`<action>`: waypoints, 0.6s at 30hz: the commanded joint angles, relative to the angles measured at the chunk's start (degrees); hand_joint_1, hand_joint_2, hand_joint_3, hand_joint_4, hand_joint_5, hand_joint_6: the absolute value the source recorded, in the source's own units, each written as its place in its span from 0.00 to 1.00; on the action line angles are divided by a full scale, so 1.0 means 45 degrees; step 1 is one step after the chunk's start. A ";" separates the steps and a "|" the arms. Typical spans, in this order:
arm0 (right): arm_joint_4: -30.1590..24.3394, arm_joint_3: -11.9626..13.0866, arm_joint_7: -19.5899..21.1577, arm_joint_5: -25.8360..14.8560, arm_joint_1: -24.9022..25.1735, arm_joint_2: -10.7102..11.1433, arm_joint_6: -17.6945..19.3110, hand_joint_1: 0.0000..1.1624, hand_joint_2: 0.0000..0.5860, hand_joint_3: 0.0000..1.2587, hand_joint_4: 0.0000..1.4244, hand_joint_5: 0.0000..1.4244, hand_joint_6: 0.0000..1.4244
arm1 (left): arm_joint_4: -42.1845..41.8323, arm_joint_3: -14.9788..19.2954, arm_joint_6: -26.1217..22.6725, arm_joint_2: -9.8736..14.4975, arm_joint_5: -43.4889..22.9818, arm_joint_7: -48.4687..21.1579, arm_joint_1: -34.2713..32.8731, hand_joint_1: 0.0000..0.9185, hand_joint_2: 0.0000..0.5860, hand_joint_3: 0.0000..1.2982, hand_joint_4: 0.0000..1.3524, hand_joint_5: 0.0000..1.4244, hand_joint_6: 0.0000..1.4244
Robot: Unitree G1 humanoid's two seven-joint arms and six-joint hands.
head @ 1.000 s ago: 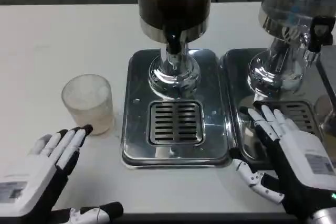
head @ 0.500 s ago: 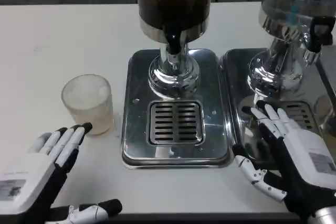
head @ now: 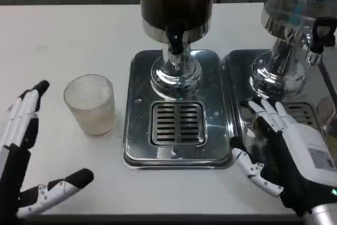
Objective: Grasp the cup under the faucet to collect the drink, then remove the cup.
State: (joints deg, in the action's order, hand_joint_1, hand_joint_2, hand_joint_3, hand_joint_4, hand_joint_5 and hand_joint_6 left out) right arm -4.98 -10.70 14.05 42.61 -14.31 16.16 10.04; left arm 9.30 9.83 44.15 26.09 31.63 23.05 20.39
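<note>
The frosted, translucent cup (head: 90, 104) stands upright on the table, beside the left robot hand (head: 23, 156), fingers spread.

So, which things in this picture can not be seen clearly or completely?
- Head view: the dark drink dispenser is cut off by the top edge; its fill level cannot be judged.
- The second dispenser and its tray run past the right edge, and the right hand covers part of the tray.
- The cup is frosted; its contents cannot be told.
- The left hand is cut off by the left edge.
</note>
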 commanded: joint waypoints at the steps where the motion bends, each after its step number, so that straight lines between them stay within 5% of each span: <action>1: -0.0225 -0.0038 0.0182 -0.0102 -0.0041 -0.0180 -0.0097 0.22 0.74 0.12 0.06 0.02 0.06 | 0.1752 0.0012 0.0298 -0.0119 -0.0218 0.0729 -0.1489 0.00 0.00 0.00 0.00 0.01 0.03; 8: -0.0323 0.0088 0.0332 -0.0169 0.0098 -0.0320 -0.0133 0.22 0.74 0.12 0.10 0.04 0.06 | 0.4892 -0.0331 0.0355 0.0107 -0.0379 0.0967 -0.3944 0.07 0.00 0.00 0.00 0.05 0.05; 18: -0.0499 0.0075 0.0410 0.0149 0.0247 -0.0017 0.0086 0.22 0.74 0.17 0.15 0.07 0.08 | 0.9619 -0.1870 0.0149 0.0830 -0.0374 0.0560 -0.7482 0.23 0.01 0.00 0.00 0.13 0.12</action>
State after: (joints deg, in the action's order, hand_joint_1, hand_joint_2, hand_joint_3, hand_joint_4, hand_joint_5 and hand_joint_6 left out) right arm -6.30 -10.21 15.15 42.53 -13.58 15.19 9.63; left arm 48.32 3.23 45.16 28.95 30.04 26.22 -10.41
